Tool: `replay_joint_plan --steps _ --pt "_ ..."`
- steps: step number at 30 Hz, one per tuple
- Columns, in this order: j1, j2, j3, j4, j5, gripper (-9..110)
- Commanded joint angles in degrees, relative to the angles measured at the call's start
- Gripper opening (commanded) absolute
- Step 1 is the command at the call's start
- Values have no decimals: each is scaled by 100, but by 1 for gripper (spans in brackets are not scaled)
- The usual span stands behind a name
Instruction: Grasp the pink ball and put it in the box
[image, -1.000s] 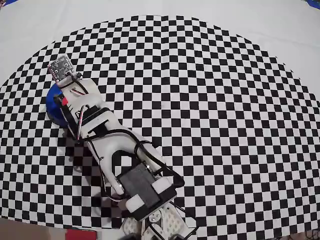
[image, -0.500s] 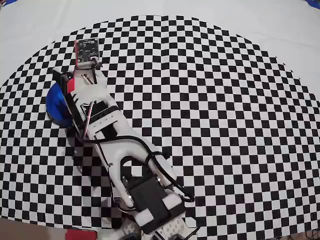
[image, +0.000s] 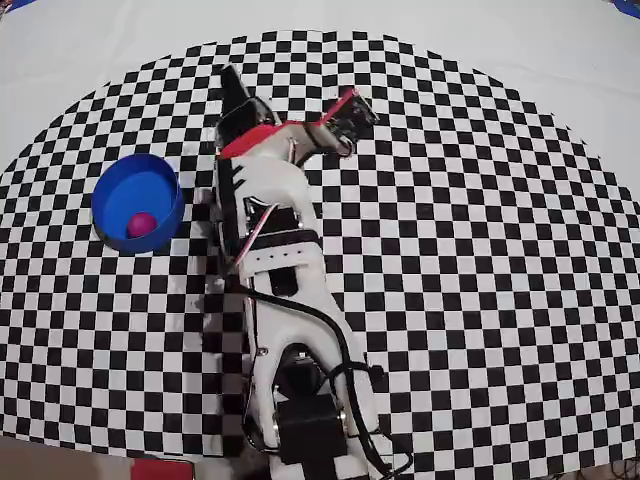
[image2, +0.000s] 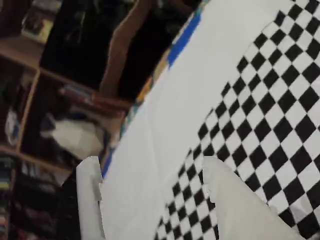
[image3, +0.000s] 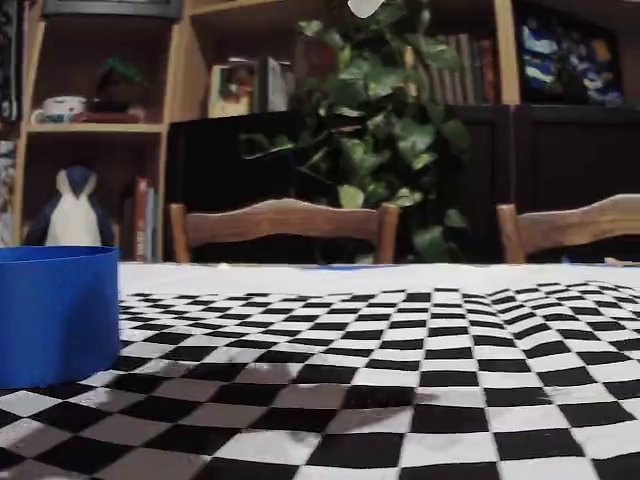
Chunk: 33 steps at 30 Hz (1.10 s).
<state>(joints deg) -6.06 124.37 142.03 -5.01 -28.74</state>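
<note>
In the overhead view the pink ball (image: 140, 223) lies inside the round blue box (image: 120, 190), near its lower wall. My gripper (image: 243, 95) is up and to the right of the box, well apart from it, over the checkered cloth. The wrist view shows the gripper (image2: 149, 162) open, its two white fingers (image2: 90, 200) spread wide with nothing between them, pointing past the cloth's edge towards shelves. The fixed view shows only the box (image3: 55, 310) at the left; the ball and the gripper are out of sight there.
A black-and-white checkered cloth (image: 480, 250) covers the white table (image: 560, 50). The arm (image: 290, 300) runs from the bottom edge up the middle-left. Wooden chairs (image3: 285, 225), a plant (image3: 380, 120) and bookshelves stand behind the table.
The arm has swung right, away from above the box. The box now shows uncovered with the pink ball lying in it.
</note>
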Motion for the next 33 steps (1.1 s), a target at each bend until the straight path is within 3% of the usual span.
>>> replay_joint_plan --steps 1,7,12,19,22,26,33 --pt "360 422 -26 -88 835 19" --pt "501 729 141 167 1538 0" --pt "536 1327 773 167 2153 0" --pt "483 3419 2646 281 2188 0" --pt "562 4228 2918 1433 2197 0" --pt "729 4975 3621 1608 2312 0" --pt "615 5546 3630 2988 2452 0"
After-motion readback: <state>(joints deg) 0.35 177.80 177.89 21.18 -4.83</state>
